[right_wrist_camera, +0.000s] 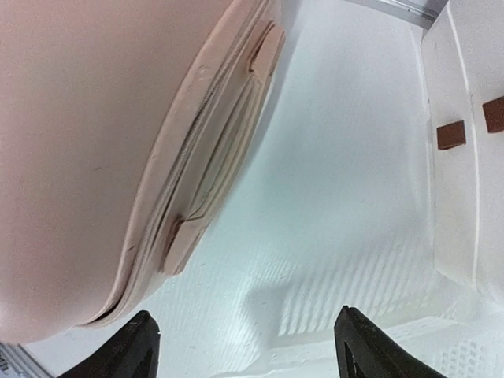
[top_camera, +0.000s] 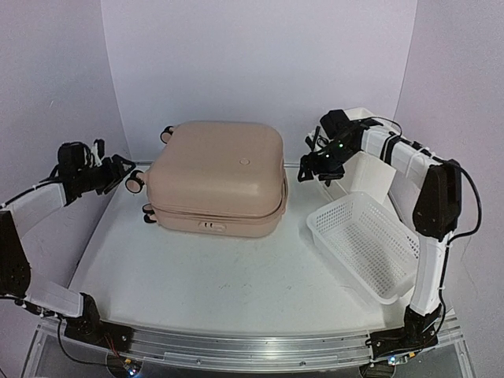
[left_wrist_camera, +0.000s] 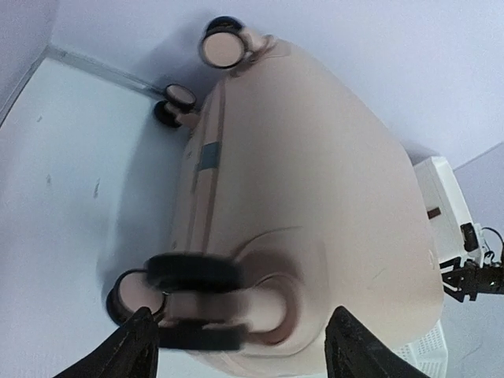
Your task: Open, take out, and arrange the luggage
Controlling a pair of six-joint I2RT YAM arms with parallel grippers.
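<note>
We count one pale-pink hard-shell suitcase (top_camera: 216, 177) at 12 o'clock with four pink-and-black caster wheels (left_wrist_camera: 223, 47). At 4 o'clock sits one white perforated plastic basket (top_camera: 362, 240), and at 2 o'clock one white drawer unit (top_camera: 370, 179) with two brown handles (right_wrist_camera: 450, 135).

Luggage (top_camera: 216, 169) — smooth, matt hard shell
</note>
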